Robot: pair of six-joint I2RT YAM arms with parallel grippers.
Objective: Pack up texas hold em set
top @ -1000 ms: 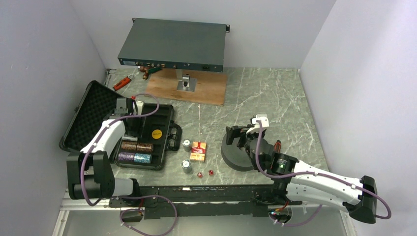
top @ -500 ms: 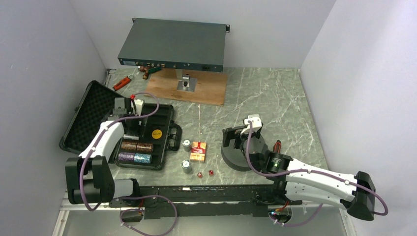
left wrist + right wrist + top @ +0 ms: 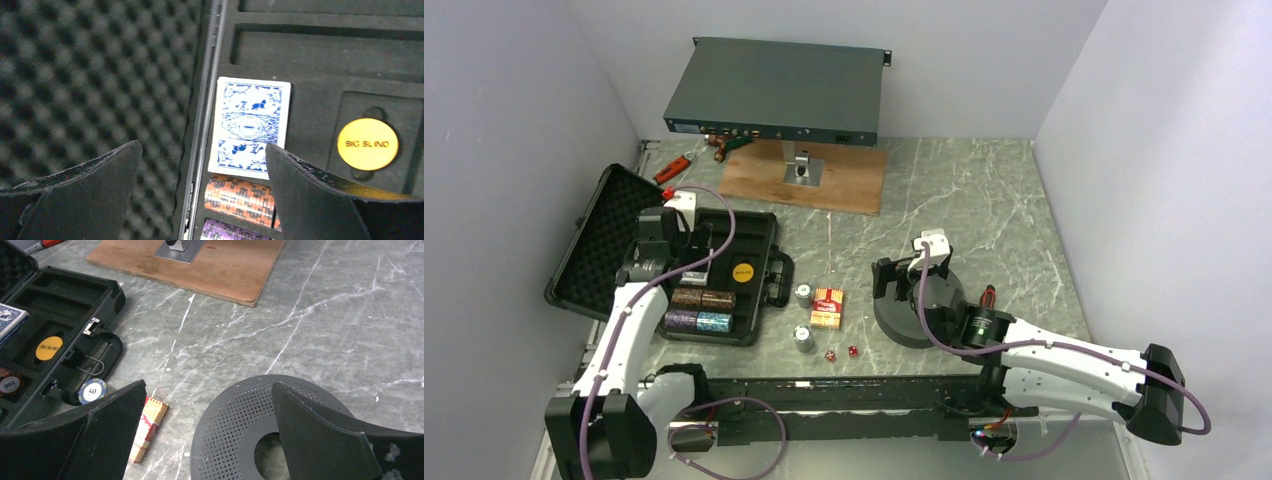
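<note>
The black briefcase (image 3: pixel 759 250) lies open at the left with its foam-lined lid (image 3: pixel 604 240) folded back. In its tray lie a blue card deck (image 3: pixel 250 127), the yellow disc (image 3: pixel 367 144) and chip stacks (image 3: pixel 240 197). My left gripper (image 3: pixel 202 146) hangs open above the hinge, beside the deck, holding nothing. Two chip stacks (image 3: pixel 803 295), a red card deck box (image 3: pixel 827 308) and red dice (image 3: pixel 831 355) sit on the table. My right gripper (image 3: pixel 208 386) is open and empty over the left edge of the foam ring, with the red box (image 3: pixel 147 427) below its left finger.
The dark grey foam ring (image 3: pixel 914 315) lies under the right arm. At the back stand a grey rack-mount box (image 3: pixel 774 92) and a wooden board (image 3: pixel 844 180). Red-handled tools (image 3: pixel 674 168) lie behind the case. Walls close in left and right.
My left gripper has opened wide and drawn back left toward the lid, leaving the blue deck in the tray. The right gripper has shifted slightly left.
</note>
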